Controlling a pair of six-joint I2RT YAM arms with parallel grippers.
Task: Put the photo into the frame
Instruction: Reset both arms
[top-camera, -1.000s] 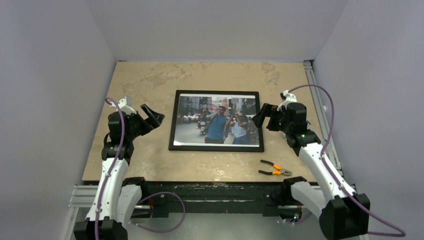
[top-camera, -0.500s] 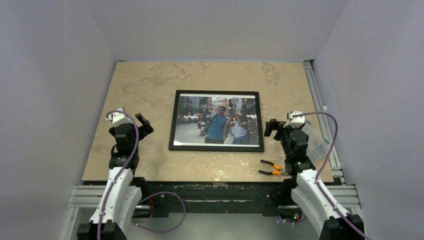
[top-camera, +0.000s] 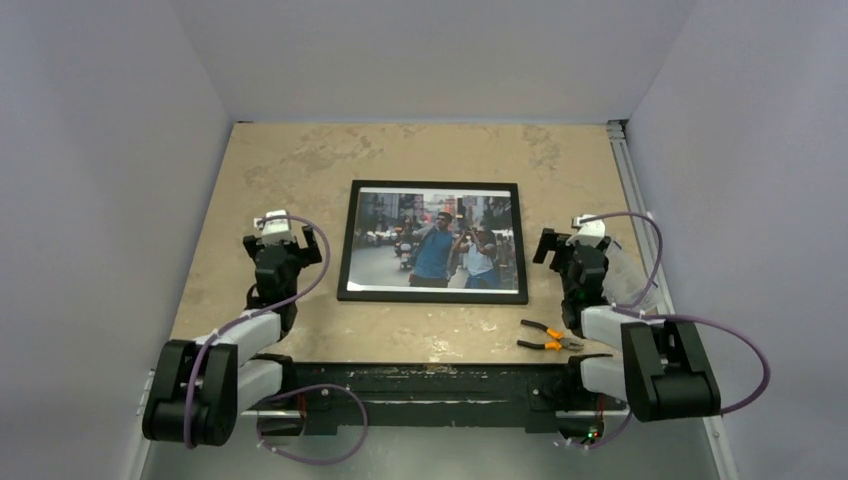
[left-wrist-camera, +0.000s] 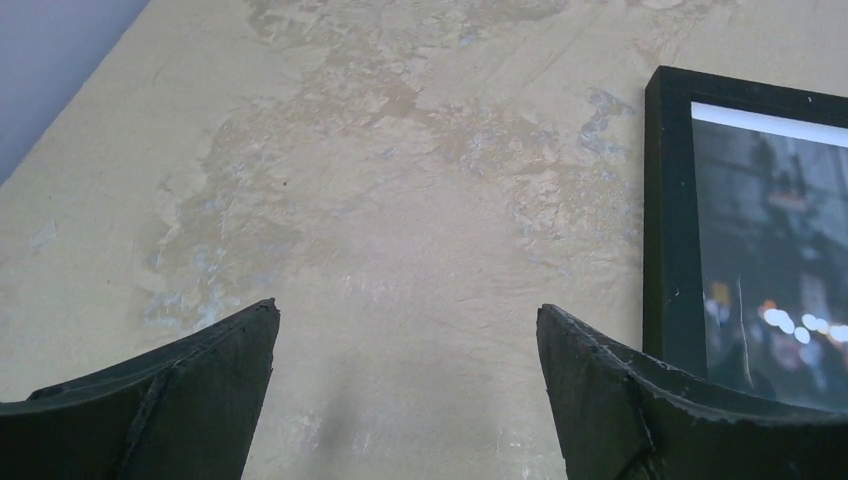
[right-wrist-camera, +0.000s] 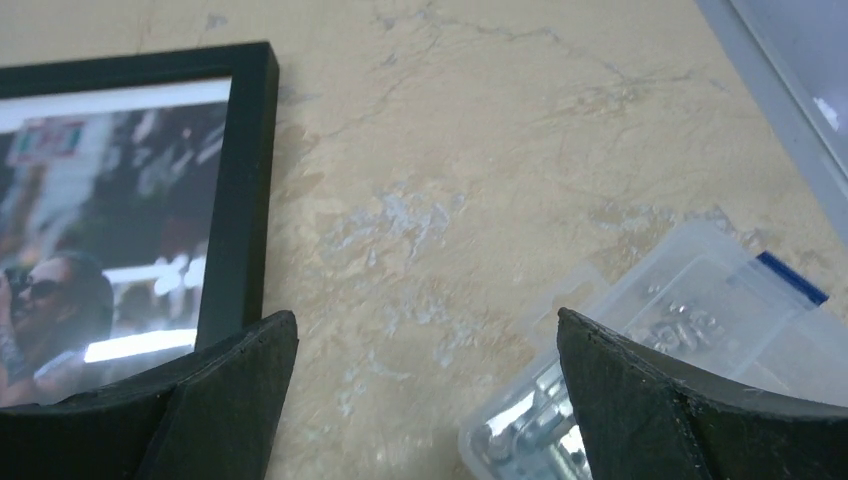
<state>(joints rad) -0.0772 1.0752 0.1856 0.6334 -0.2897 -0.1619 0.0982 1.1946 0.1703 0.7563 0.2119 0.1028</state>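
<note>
Both arms have sunk lower beside the thin black rectangular picture frame (top-camera: 432, 295). The colour street-scene photo (top-camera: 436, 245) shows behind the pane, and the frame lies flat at the middle of the beige marbled tabletop (top-camera: 300, 170), so the task is judged complete. The left gripper (left-wrist-camera: 408, 320) and right gripper (right-wrist-camera: 427, 325) gape wide and empty, over the tabletop just left and right of the frame.

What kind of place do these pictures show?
Probably a robotics lab work cell: plain grey walls box in a marble-look table, aluminium rails edge it, and pliers lie near the frame.
</note>
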